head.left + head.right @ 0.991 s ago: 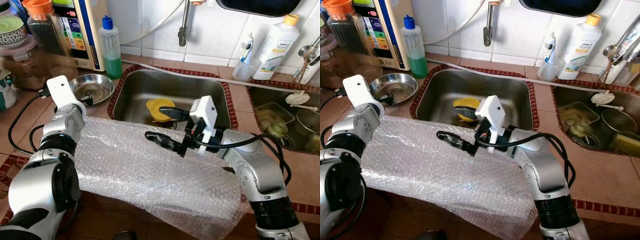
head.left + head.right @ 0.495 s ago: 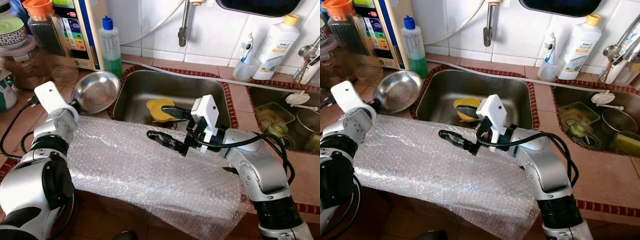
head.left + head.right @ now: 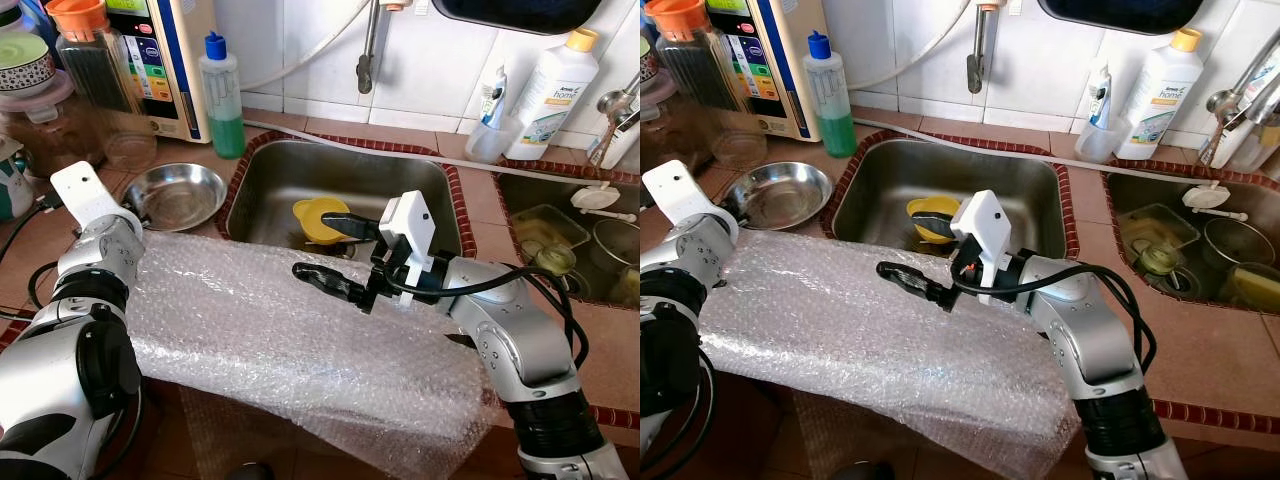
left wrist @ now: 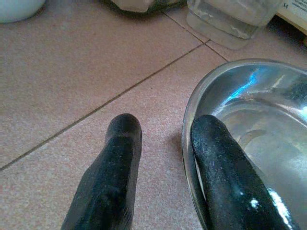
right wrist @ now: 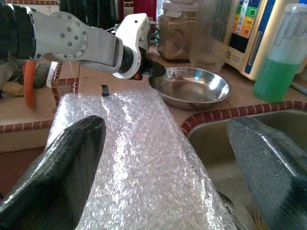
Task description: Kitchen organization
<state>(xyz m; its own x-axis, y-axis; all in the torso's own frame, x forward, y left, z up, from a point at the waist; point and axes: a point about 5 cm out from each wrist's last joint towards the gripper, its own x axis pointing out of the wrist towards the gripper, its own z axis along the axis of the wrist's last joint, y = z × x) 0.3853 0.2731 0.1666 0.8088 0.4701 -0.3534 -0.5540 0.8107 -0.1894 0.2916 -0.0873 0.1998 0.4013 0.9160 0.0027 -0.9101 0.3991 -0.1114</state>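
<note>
A: Status of the steel bowl [image 3: 178,194]?
B: It is seated flat on the tiled counter [image 3: 70,215], just left of the sink [image 3: 345,190], beside the bubble wrap [image 3: 290,340]. Its near rim is straddled by the left gripper [image 4: 163,139]: one finger [image 4: 225,167] is laid inside the rim, the other on the tile outside. A gap is seen between the outer finger and the rim, so the jaws are parted; a clamp on the rim cannot be confirmed.

A: Right side?
B: The right gripper [image 3: 335,255] is held spread wide above the front edge of the sink, over the far edge of the bubble wrap. Nothing is held between its fingers. One finger is pointed over the yellow item [image 3: 318,217] lying in the basin, the other over the wrap.

A: Wrap position?
B: It is draped across the counter front, from the left arm to the right arm, with its lower edge hanging past the counter edge.

A: Surroundings?
B: A green soap bottle [image 3: 221,95] is stood behind the bowl, a white bottle [image 3: 550,95] against the wall tiles to the right.
</note>
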